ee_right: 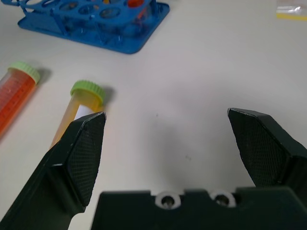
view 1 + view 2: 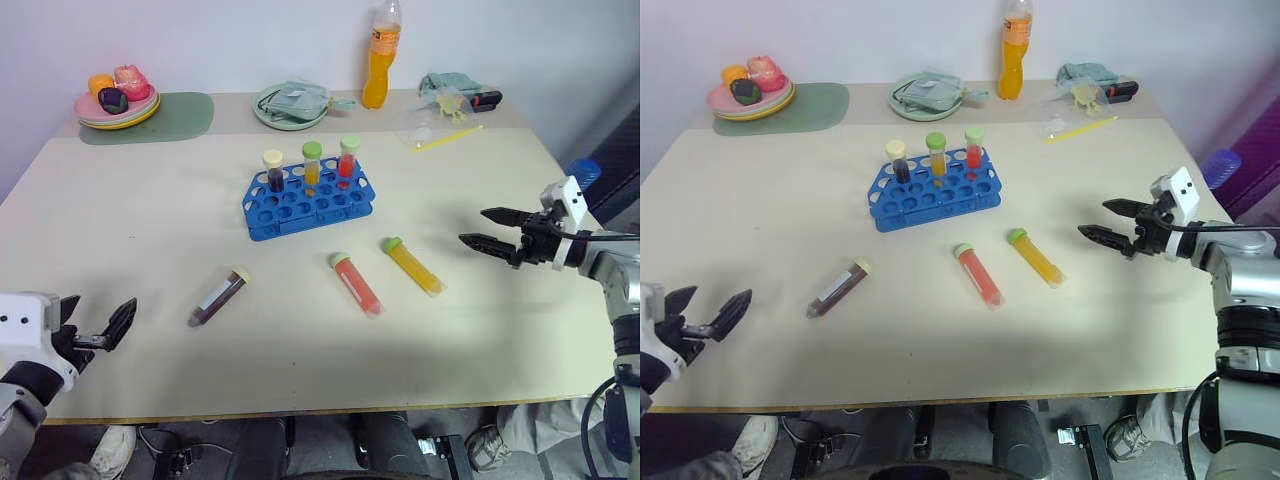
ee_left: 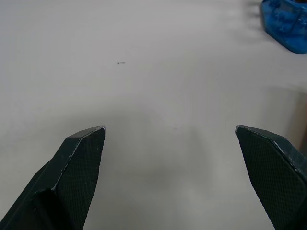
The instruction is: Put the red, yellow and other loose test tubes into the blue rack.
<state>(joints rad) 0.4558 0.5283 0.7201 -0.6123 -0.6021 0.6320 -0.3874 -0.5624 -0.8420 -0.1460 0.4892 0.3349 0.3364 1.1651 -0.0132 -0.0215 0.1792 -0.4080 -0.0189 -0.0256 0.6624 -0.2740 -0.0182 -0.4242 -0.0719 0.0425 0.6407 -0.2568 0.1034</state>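
Right hand (image 2: 487, 229): fingers spread wide, nothing between them, hovering above the desk (image 2: 150, 240) and pointing toward the loose tubes.
Left hand (image 2: 100, 335): also fully spread and empty, low over the near desk edge, well apart from everything.
Yellow tube (image 2: 412, 265): lying flat, green cap toward the rack, closest to the right hand, just ahead of its fingertips.
Red tube (image 2: 356, 283): lying beside the yellow one, one step farther from the right hand.
Maroon tube (image 2: 218, 297): lying flat with a pale cap, nearer the left hand, ahead of it and inward.
Blue rack (image 2: 308, 199): beyond all three loose tubes from either hand; three tubes stand upright in its back row, front holes free.
Risk, rolling: a round tube on a smooth desk could likely skid or roll if one finger touches first.
Risk, neighbour: yellow and red lie near each other, so a wide approach may knock the red one.
Risk, insertion: a tube gripped sideways must be tipped upright or it may catch the rack's rim.
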